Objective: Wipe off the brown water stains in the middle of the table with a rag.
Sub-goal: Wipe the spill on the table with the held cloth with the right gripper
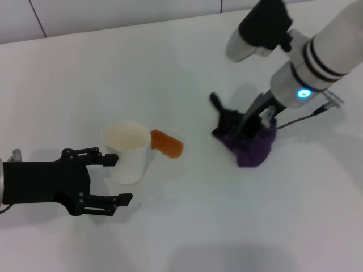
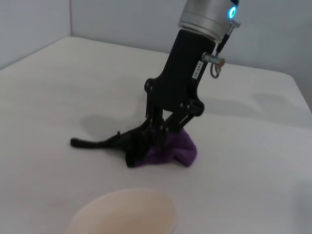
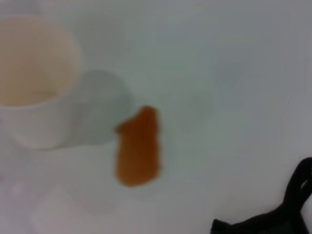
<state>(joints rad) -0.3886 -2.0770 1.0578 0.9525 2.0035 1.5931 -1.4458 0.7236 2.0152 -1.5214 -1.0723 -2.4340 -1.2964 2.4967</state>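
Left hand (image 1: 113,180) open beside cup (image 1: 126,150); brown water stains (image 1: 167,144) stretch rag-ward (image 1: 249,141).

Pale tiled wall (image 1: 113,11) behind

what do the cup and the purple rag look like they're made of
The cup looks like matte white paper: thin rim, dull cream inside. The rag under the right gripper looks like soft woven cloth, purple with black edging, crumpled in folds.
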